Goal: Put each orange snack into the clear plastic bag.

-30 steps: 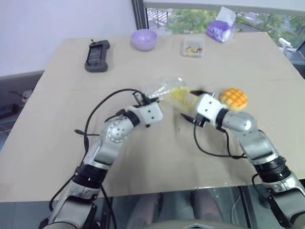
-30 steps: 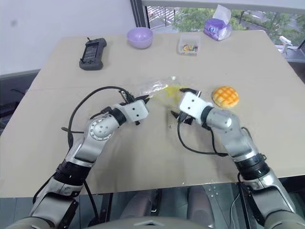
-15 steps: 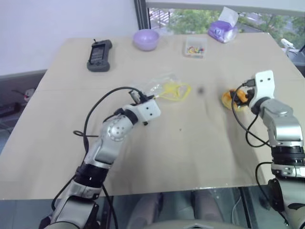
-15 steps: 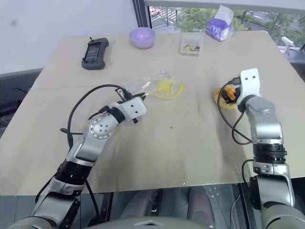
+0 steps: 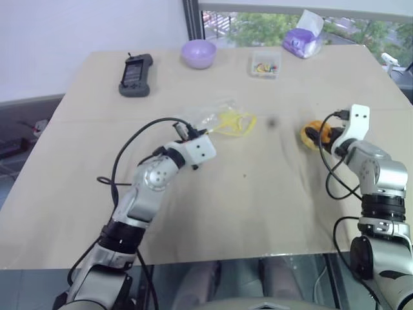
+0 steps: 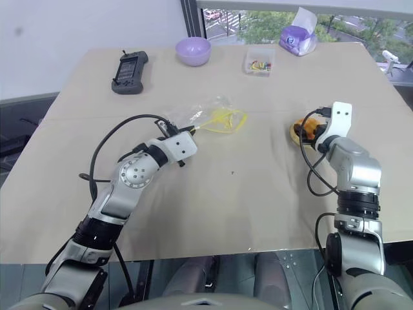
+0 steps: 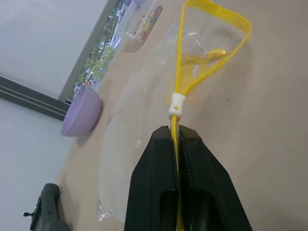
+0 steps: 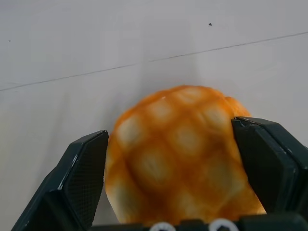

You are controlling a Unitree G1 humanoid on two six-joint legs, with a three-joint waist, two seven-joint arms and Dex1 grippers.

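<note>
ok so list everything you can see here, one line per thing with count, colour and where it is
orange snack: one, golden-orange, on the table's right side, between the right gripper's fingers
clear plastic bag: one, transparent with a yellow strip, mid-table, its yellow edge pinched by the left gripper
bowl: one, purple, far edge
small clear box: one, with colourful bits, far edge, right of the bowl
tissue pack: one, purple, far right corner
handheld device: one, dark grey, far left
table: one, beige
left gripper: black fingers, shut on the bag's edge
right gripper: black fingers, open either side of the snack
</note>
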